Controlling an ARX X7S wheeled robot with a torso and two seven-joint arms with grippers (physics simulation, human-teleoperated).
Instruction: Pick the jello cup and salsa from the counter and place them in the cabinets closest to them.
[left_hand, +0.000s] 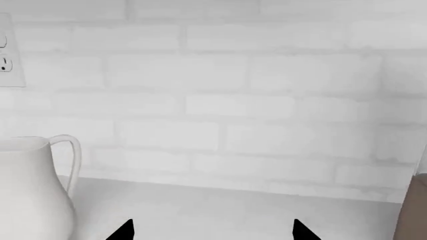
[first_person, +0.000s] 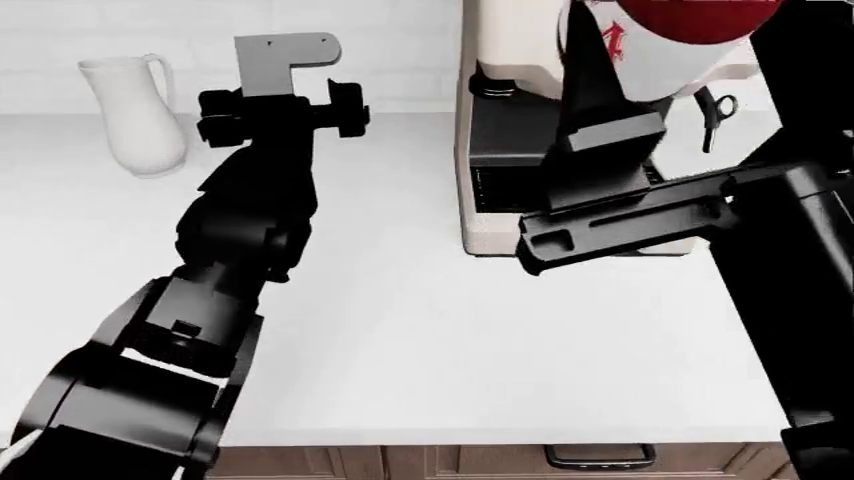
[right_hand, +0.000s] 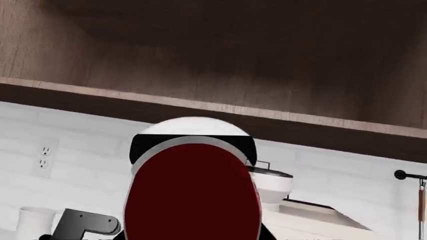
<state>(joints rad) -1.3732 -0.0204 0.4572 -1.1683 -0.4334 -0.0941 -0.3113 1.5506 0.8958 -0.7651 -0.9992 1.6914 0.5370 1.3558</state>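
**Salsa jar raised toward the cabinet, left hand empty by the jug**

The right hand (first_person: 667, 60) is raised high near the top of the head view, with the salsa jar (first_person: 694, 25) in it. Red sauce and a white label show there, in front of the coffee machine (first_person: 507, 150). In the right wrist view the jar (right_hand: 192, 190) fills the middle, its red body close to the camera and a dark band and pale top beyond it. The fingers themselves are hidden, so I cannot tell exactly how far they are parted, but the jar sits held between them. Above and behind the jar is the brown underside of a wall cabinet (right_hand: 233, 65).

The left hand (first_person: 283, 75) reaches out over the white tabletop (first_person: 441, 340) toward the brick wall (left_hand: 233, 100). Its two dark fingertips (left_hand: 123, 231) stand well apart with nothing between them. A white jug (first_person: 134, 115) stands on the tabletop just beside it. A wall socket (left_hand: 7, 55) shows above the jug.

The jello cup shows in none of the views.
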